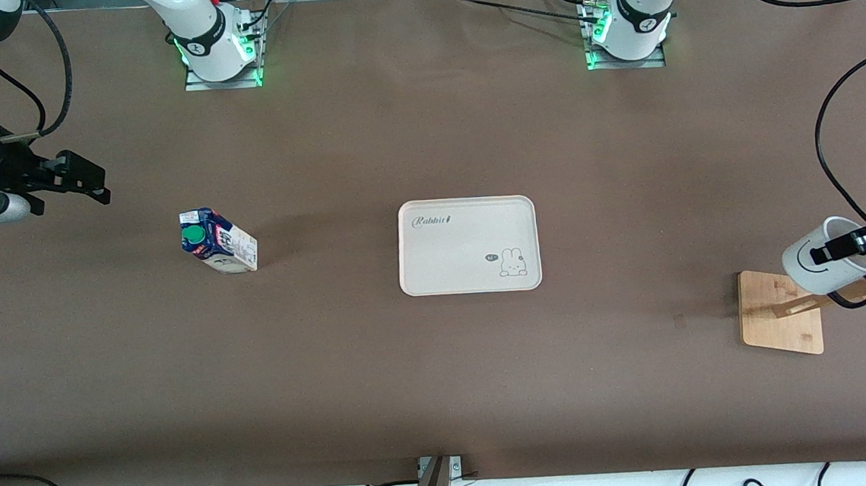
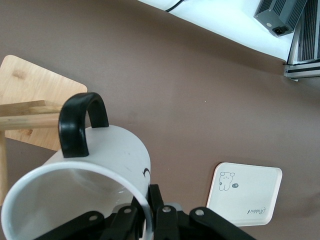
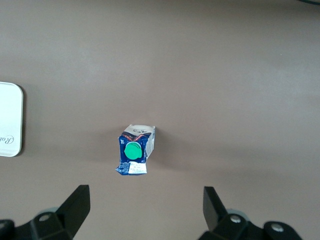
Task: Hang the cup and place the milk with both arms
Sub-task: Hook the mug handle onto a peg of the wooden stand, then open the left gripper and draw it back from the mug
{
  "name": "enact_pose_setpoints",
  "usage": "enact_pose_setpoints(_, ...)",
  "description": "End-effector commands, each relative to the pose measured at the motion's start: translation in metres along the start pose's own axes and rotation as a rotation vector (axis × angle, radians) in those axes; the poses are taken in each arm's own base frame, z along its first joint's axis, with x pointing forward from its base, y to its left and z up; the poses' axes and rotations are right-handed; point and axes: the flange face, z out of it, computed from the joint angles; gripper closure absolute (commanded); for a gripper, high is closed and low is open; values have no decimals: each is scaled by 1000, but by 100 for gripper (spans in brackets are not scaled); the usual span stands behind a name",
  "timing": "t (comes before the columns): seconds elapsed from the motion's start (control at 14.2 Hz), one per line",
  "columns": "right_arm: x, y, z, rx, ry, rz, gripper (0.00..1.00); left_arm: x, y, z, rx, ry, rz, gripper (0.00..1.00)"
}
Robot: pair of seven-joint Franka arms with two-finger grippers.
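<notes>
Left end effector (image 1: pixel 852 243) clamped on rim of cup (image 1: pixel 830 257), holding it tilted over the wooden rack (image 1: pixel 781 312) at the left arm's end of the desk (image 1: pixel 443 387). Right end effector (image 1: pixel 89 179) wide open, empty, in the air above the milk (image 1: pixel 218 240), which stands upright toward the right arm's end. Tray (image 1: pixel 468 245) mid-desk.

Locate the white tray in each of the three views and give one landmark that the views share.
Front view: the tray lies mid-table, between the milk carton and the wooden rack.
Left wrist view: near the lower edge, past the held cup.
Right wrist view: only a corner shows, at the picture's edge.
Shared landmark: the tray itself.
</notes>
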Motion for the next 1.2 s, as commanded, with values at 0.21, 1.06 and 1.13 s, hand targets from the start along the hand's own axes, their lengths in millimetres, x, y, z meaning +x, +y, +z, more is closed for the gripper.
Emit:
enact_pose_setpoints(0.21, 0, 1, -5, -10, 2, 8, 0, -1, -39, -18, -41, 12, 68, 100)
enact_pose_setpoints(1.06, 0, 1, -5, -10, 2, 8, 0, -25, 1, -45, 27, -89, 262, 0)
enact_pose_setpoints(1.13, 0, 1, -5, -10, 2, 8, 0, -33, 30, -57, 102, -77, 309, 0)
